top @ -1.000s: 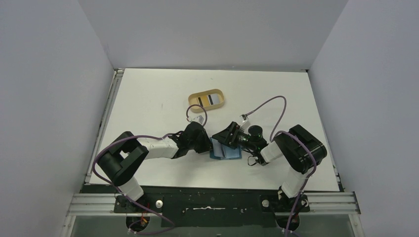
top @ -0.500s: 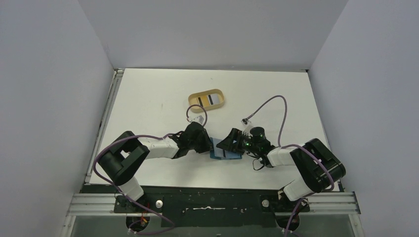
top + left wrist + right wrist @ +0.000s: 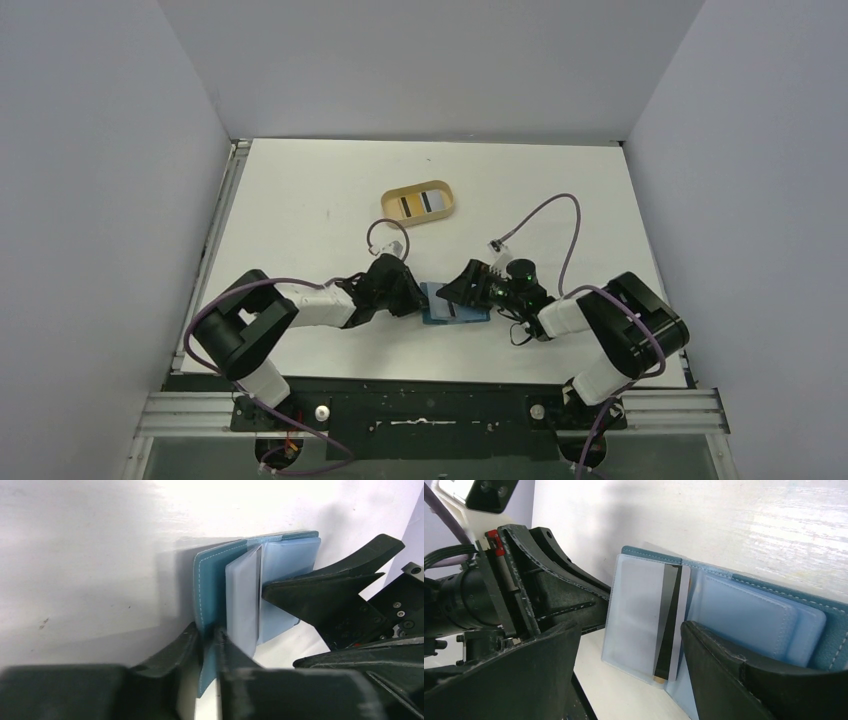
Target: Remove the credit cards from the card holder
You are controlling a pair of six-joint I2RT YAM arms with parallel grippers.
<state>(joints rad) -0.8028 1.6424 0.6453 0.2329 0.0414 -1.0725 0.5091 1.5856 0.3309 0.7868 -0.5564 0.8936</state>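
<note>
The teal card holder [image 3: 452, 306] lies open near the table's front, between both grippers. My left gripper [image 3: 207, 639] is shut on its outer teal cover [image 3: 210, 585] and holds that flap up. A clear pocket leaf stands up from the spine with a pale credit card [image 3: 672, 625] in it, black stripe showing; it also shows in the left wrist view [image 3: 242, 600]. My right gripper [image 3: 629, 675] is open, one finger on each side of that leaf. Its right finger [image 3: 724, 675] rests against the light blue inner pocket [image 3: 749, 615].
A tan oval tray [image 3: 420, 202] stands further back on the table, with flat striped things in it. The two grippers [image 3: 410, 293] [image 3: 462, 289] almost touch over the wallet. Purple cables loop above both wrists.
My right arm swung its elbow outward and brought its gripper lower onto the open wallet. The left gripper shifted slightly toward the table's front, and the wallet stayed about where it was.
</note>
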